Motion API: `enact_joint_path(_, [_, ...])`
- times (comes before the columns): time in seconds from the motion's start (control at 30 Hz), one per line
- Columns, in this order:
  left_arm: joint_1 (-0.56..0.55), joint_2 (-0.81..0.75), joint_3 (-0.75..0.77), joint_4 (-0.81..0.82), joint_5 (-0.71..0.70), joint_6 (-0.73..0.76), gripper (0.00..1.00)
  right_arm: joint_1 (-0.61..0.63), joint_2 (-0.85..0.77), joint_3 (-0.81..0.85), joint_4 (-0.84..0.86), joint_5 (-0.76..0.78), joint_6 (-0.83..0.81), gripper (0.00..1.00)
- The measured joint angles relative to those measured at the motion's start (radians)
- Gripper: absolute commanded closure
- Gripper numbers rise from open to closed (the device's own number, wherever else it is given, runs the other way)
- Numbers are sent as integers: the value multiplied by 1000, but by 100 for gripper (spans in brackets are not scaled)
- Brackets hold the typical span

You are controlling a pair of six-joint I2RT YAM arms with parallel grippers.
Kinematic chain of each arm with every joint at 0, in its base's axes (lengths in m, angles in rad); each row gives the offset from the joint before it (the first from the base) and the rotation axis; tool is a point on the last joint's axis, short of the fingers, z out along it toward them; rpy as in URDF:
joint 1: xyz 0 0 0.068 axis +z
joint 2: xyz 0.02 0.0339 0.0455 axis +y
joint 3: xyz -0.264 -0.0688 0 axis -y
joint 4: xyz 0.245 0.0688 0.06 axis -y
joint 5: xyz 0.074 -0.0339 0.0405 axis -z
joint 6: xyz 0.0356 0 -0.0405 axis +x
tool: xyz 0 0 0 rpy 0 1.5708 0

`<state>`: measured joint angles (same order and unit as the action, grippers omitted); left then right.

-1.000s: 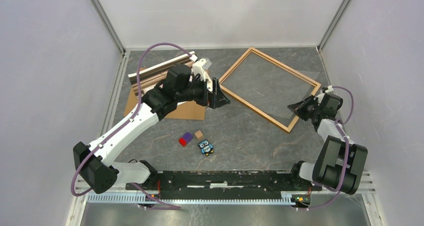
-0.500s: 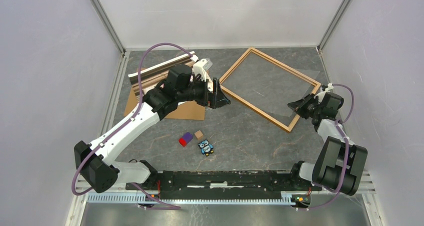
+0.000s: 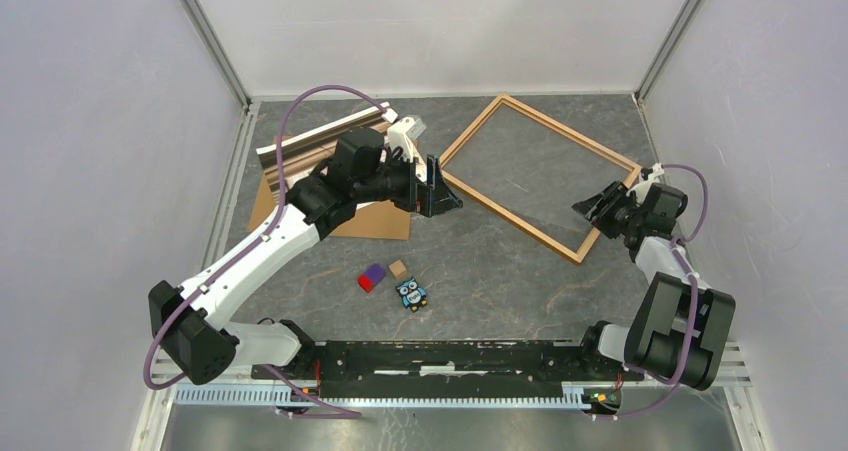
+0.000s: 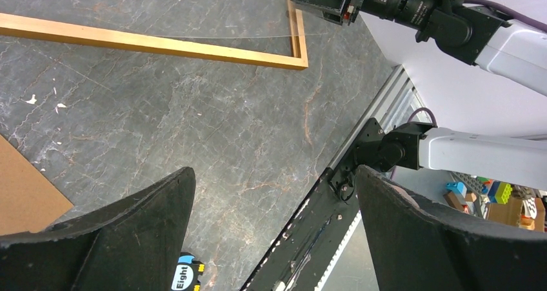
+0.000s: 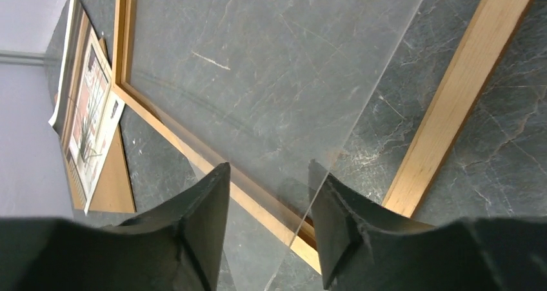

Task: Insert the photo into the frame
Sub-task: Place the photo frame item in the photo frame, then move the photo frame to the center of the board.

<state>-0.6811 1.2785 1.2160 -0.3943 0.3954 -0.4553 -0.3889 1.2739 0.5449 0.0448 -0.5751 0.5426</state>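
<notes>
The frame [image 3: 570, 132] of thin light-orange wood lies flat at the table's back right; its rail [image 5: 451, 97] also fills the right wrist view. A clear sheet [image 5: 271, 65] lies over its opening. One edge of the sheet runs between the fingers of my right gripper [image 5: 269, 168], which stands open at the frame's near right corner [image 3: 590, 208]. The photo [image 3: 320, 139] lies at the back left, mostly hidden by my left arm; the right wrist view shows its print side [image 5: 90, 104]. My left gripper [image 3: 440, 186] hovers wide open and empty [image 4: 274, 171] beside the frame's left corner.
A brown cardboard board [image 3: 375, 221] lies under the left arm. A red-and-purple block [image 3: 371, 277], a tan cube [image 3: 398, 268] and an owl toy [image 3: 411, 294] sit near the front middle. White walls and metal rails enclose the table.
My right gripper's jaws have parted from shut, letting go of the clear sheet's corner, and the sheet has settled lower on the frame. The left arm has barely moved.
</notes>
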Motion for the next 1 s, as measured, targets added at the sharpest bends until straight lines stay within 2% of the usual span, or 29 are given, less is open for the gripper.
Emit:
enact_joint_path(0.23, [0,0,-2,6,2,0,0,0,-8,64,-129,81,-91,9])
enact_joint_path(0.33, [0,0,-8,8,4,0,0,0,-31,97,-221,168,-145,2])
enact_joint_path(0.47, [0,0,-11,8,7,0,0,0,-48,180,-366,320,-229,2])
enact_joint_path(0.63, [-20,4,-11,10,6,0,0,42,-113,215,-436,453,-279,3])
enact_joint_path(0.83, [-105,38,-11,10,8,0,0,323,-96,212,-415,504,-270,6])
enact_joint_path(1.0, [-112,65,-12,6,-3,0,0,510,-24,189,-333,492,-225,5])
